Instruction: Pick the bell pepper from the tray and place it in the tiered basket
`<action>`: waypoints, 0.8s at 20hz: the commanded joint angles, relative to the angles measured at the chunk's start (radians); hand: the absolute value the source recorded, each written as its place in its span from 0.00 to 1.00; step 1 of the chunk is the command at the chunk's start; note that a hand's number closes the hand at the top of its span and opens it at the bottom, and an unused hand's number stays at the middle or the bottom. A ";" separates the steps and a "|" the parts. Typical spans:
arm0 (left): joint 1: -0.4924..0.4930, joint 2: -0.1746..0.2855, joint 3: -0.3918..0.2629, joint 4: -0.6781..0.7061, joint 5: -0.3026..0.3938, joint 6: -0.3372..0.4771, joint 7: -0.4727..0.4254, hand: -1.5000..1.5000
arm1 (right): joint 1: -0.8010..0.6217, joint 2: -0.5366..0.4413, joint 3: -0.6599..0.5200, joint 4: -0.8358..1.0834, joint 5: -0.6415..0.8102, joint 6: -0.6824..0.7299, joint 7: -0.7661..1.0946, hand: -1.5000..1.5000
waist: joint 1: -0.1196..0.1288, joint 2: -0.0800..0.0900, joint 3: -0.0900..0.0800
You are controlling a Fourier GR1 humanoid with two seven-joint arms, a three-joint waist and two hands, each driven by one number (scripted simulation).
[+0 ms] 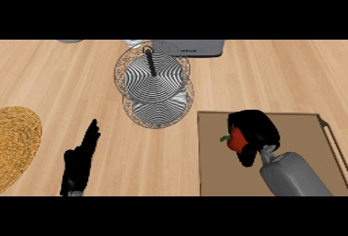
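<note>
Right forearm (293, 175): grey, smooth casing; enters from the lower edge at the right, over the tray (299, 133).
Right hand (255, 126): black; fingers curled over and round the bell pepper (236, 140), hiding most of it.
Bell pepper: red, glossy, with a green stem pointing left. It sits inside the right hand, above the left part of the tray. Cannot tell whether it rests on the tray floor or is lifted off it.
Handling (judged): light and hollow, stiff-walled, with a waxy skin that is likely slippery. Best wrapped round its widest part, not taken by the stem, which could snap.
Tray: flat brown rectangle with a pale raised rim on its right side; lower right of the counter (68, 78).
Left hand (80, 159): black, fingers straight and pressed together, pointing up; resting at lower left, holding nothing.
Tiered basket (155, 87): two round wire-mesh tiers that overlap in this view, with a dark central post. It stands up and left of the tray, apart from the pepper.
Woven mat (15, 143): round, golden, coarse weave; at the left edge.
Grey object (197, 47): smooth, boxy, behind the basket at the top; kind unclear.
Counter: pale wood grain.
</note>
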 commanded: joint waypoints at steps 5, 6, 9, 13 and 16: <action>0.002 -0.035 0.003 0.023 -0.017 0.040 0.000 0.50 | -0.025 0.101 -0.154 -0.287 -0.189 0.030 0.065 1.00 | -0.030 -0.005 -0.004; 0.030 -0.020 0.026 0.024 0.007 0.025 -0.019 0.50 | 0.037 0.087 -0.179 -0.374 -0.219 0.006 0.049 1.00 | -0.043 -0.010 -0.004; -0.001 -0.022 0.025 0.019 0.004 0.026 0.008 0.50 | -0.051 0.100 -0.300 -0.443 -0.309 0.029 0.092 1.00 | -0.031 -0.005 -0.003; 0.057 -0.010 0.003 -0.014 -0.009 0.008 -0.006 0.50 | -0.165 0.056 -0.354 -0.617 -0.338 0.111 0.195 1.00 | -0.019 -0.006 -0.003; 0.003 -0.030 0.027 0.043 0.007 0.000 -0.044 0.50 | -0.214 0.027 -0.351 -0.714 -0.358 0.202 0.279 1.00 | -0.019 -0.004 -0.004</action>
